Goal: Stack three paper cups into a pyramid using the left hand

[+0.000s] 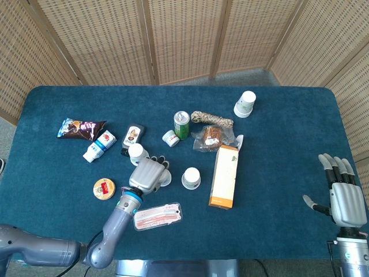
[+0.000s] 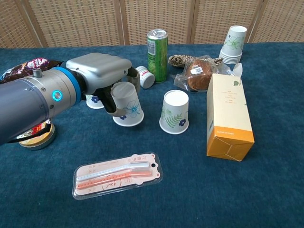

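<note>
My left hand (image 2: pixel 102 73) (image 1: pixel 149 174) grips an upside-down paper cup with a blue flower (image 2: pixel 127 105), tilted, just left of the fern-printed paper cup (image 2: pixel 174 111) (image 1: pixel 191 178) that stands upside down mid-table. Another upside-down paper cup (image 1: pixel 137 153) sits behind the hand, mostly hidden in the chest view (image 2: pixel 94 99). My right hand (image 1: pixel 343 197) hovers open at the right front edge, away from everything.
A stack of paper cups (image 2: pixel 233 43) stands at the back right. An orange box (image 2: pixel 228 116) lies right of the fern cup. A green can (image 2: pixel 157 48), small jar (image 2: pixel 144 76), wrapped snack (image 2: pixel 199 68), round tin (image 2: pixel 34 135) and toothbrush pack (image 2: pixel 118 174) surround the area.
</note>
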Controlling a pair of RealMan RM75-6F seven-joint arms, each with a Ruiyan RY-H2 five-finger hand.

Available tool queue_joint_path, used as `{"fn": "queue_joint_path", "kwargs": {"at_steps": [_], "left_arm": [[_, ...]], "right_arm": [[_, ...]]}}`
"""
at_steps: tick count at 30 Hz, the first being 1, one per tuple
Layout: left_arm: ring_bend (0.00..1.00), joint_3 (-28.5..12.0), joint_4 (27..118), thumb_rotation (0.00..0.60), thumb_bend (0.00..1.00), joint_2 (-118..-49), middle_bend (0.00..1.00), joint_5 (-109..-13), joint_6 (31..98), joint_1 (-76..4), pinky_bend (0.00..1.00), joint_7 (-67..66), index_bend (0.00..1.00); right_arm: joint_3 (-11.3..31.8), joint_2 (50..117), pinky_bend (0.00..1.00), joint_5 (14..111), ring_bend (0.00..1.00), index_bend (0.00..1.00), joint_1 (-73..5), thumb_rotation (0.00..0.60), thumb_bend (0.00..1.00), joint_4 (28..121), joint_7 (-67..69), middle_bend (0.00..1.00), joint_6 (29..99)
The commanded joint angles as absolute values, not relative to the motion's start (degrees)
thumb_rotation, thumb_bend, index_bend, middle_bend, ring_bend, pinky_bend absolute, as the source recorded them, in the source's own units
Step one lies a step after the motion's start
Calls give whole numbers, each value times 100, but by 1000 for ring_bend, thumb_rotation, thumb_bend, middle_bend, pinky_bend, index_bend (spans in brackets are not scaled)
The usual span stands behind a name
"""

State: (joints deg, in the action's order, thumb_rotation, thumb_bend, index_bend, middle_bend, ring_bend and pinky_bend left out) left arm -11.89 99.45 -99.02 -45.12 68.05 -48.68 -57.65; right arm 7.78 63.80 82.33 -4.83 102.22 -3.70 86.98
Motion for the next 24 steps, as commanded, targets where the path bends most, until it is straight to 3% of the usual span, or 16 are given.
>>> {"fn": "queue_joint_path", "kwargs": {"at_steps": [1,7,14,18,24], "left_arm": [[377,-1162,9865,600,301,-10000,315,-4487,6886,-4934,520,-5846,341],[274,-1144,9773,600,300,-10138,244,-4281,6917,-5012,504,-5861,256],[71,-1041,9793,600,292,-10082,4,-4429,6987,-5000,411,-5704,110],[4,-1043,9963,600,293,-9856,0,-4573,7097,-4937,377,-5583,66],[0,-1171,10267,600,292,-9280,0,-4501,7205,-4847,366,-5491,65]], "right_arm": [[781,6378,0,8232,0,12,-482,600,192,10221,-371,0,8704],[783,6364,0,8204,0,13,-485,600,192,10221,-328,0,8678],[790,6351,0,8193,0,13,-483,600,192,10207,-295,0,8681],[785,6347,0,8196,0,14,-478,600,193,10211,-290,0,8684],[770,6347,0,8240,0,13,-467,600,192,10250,-325,0,8717]]}}
